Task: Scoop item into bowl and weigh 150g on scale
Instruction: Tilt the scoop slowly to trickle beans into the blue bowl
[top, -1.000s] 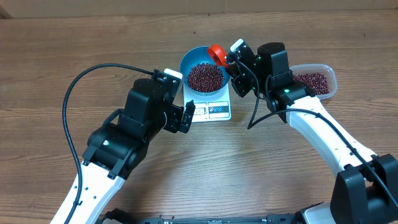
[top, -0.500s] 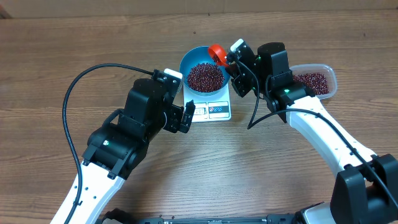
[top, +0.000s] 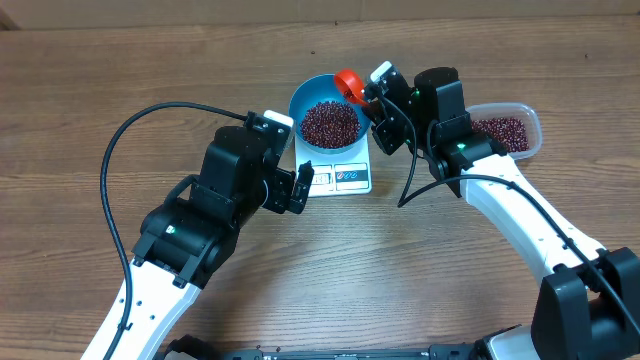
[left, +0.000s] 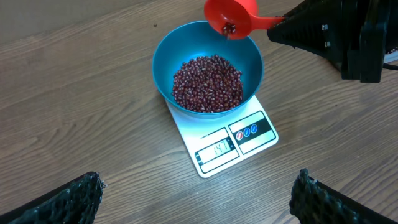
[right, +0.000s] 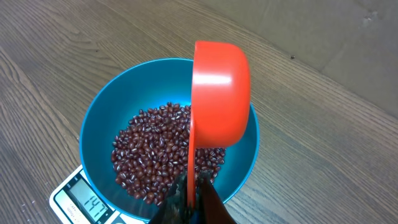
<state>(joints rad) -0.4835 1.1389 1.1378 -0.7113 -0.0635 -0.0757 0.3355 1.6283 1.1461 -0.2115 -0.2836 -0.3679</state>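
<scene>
The blue bowl (top: 327, 122) (left: 208, 68) (right: 165, 134) stands on the white scale (top: 338, 176) (left: 231, 144) and holds a heap of red-brown beans (top: 329, 122) (left: 207, 83) (right: 155, 158). My right gripper (top: 374, 96) (right: 193, 194) is shut on the thin handle of a red scoop (top: 348, 84) (left: 231, 17) (right: 219, 93), tipped on its side over the bowl's far-right rim, a few beans still in its cup. My left gripper (top: 302, 188) (left: 199, 199) hangs open over bare table just left of the scale, nothing between its fingers.
A clear plastic tub (top: 508, 132) with more beans sits right of the right arm. The scale's display (left: 217, 149) faces the left wrist camera. A black cable (top: 130, 140) loops over the table at left.
</scene>
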